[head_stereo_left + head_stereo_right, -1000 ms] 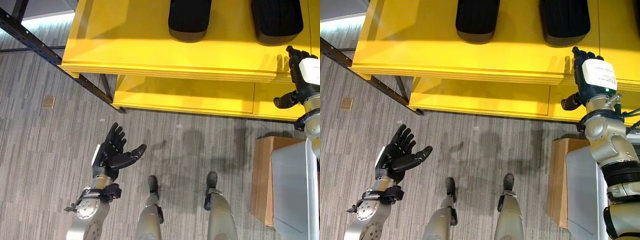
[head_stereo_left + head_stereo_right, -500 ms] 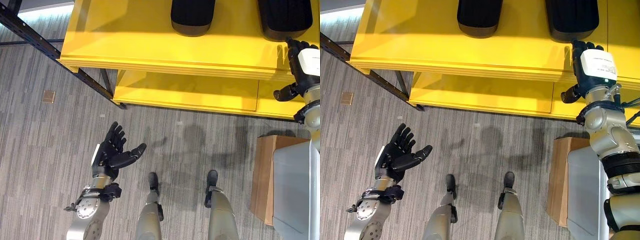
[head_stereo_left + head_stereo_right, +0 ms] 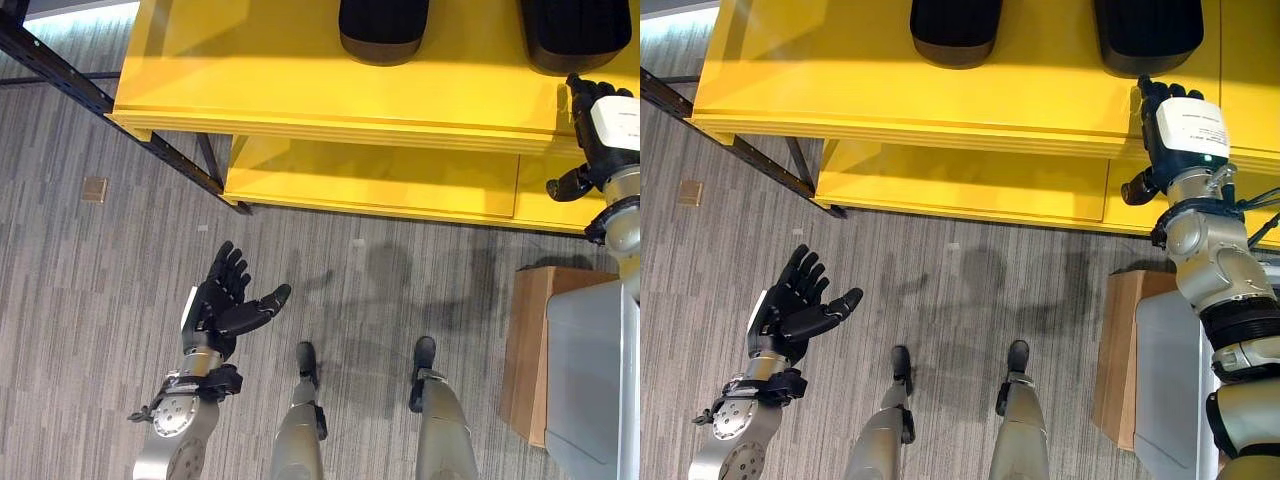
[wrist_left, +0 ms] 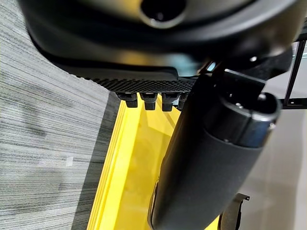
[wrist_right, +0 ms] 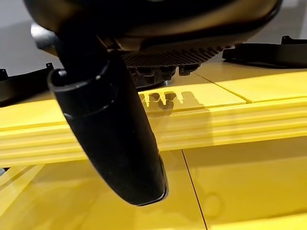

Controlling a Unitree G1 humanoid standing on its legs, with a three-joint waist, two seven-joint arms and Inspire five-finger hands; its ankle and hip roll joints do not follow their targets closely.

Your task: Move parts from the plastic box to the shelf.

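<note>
Meanwhile, little had shifted beyond a slight camera drift: the right hand [image 3: 1180, 130] stayed at the yellow shelf [image 3: 840, 80] edge, upper right, fingers straight and empty. At least three black parts [image 3: 955, 30] lay at the shelf's top; the left hand [image 3: 222, 305] hung open and idle, lower left.

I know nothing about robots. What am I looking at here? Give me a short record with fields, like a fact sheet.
Setting: yellow shelf with an upper and a lower level, above grey carpeted floor
On upper level: at least three black parts, in a row
Right robot hand: open, empty, at the upper level's front edge, just in front of one of the parts
Left robot hand: open, empty, palm inward over the floor
Beside the robot's right: grey plastic box, next to a brown box
</note>
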